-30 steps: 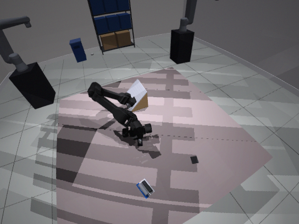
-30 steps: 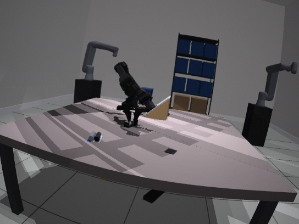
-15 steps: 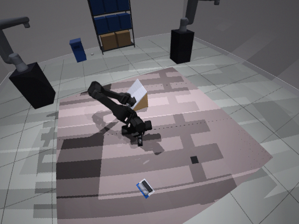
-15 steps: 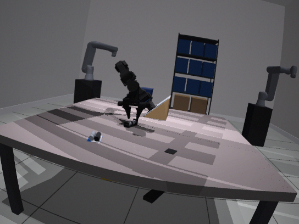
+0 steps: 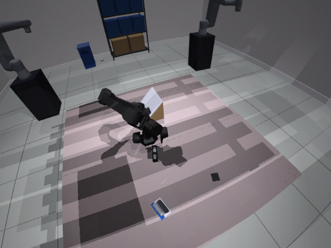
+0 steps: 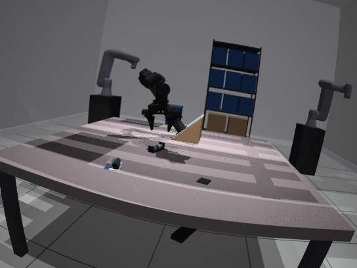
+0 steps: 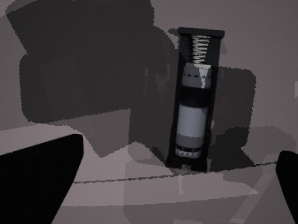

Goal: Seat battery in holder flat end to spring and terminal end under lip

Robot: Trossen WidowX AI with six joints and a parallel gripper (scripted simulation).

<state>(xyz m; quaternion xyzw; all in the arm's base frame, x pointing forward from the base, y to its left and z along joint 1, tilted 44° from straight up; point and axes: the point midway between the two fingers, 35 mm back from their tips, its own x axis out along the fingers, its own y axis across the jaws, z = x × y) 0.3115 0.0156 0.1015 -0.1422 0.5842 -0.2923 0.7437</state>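
The black holder [image 5: 155, 160] [image 6: 151, 149] [image 7: 201, 33] lies on the table, with its coil spring [image 7: 200, 49] at the top end in the wrist view. The battery [image 7: 192, 120] lies lengthwise inside it, grey with a black band, one end against the spring. Its other end is close to the holder's lower end wall; whether it is under the lip I cannot tell. It looks in line with the holder. My gripper [image 5: 149, 141] [image 6: 160, 130] [image 7: 182, 153] is open and empty, raised above and behind the holder, with its fingers wide apart and touching nothing.
A wedge with a white sloped face [image 5: 152, 101] [image 6: 190, 134] stands behind, beside the arm. A small blue and white tray [image 5: 162, 217] [image 6: 106, 168] with two cylinders is near the front edge. A flat black square [image 5: 215, 176] [image 6: 203, 180] lies to the front right.
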